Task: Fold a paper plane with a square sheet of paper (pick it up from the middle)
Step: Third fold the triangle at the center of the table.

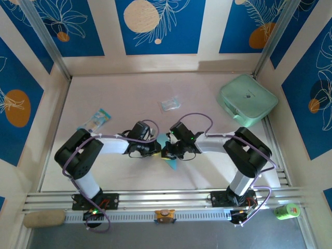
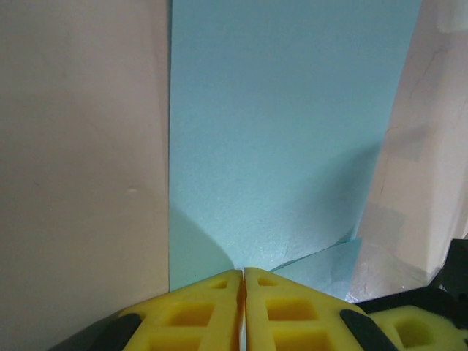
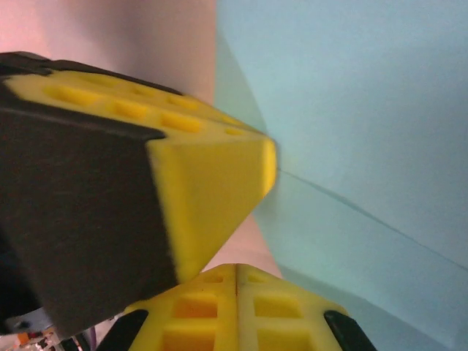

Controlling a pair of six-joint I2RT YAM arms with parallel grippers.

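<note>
The left gripper (image 2: 243,272) has its yellow jaws nearly closed, tips slightly apart on the near edge of the light-blue sheet of paper (image 2: 285,131); whether any paper is caught between them cannot be told. The sheet lies flat on the pale table (image 2: 80,146), with a folded flap lying just right of the tips. The right gripper (image 3: 237,269) has its jaws closed tight, tips just beside the sheet's layered edge, and a grip on it cannot be made out. From its wrist camera one yellow finger (image 3: 212,175) of the left gripper shows close in front. From above, both grippers meet nose to nose at the middle of the table near the front, the sheet under them. A mint-green case (image 1: 247,99) sits far right, a clear wrapper (image 1: 170,104) beyond the grippers, a blue-and-white packet (image 1: 97,119) to the left
</note>
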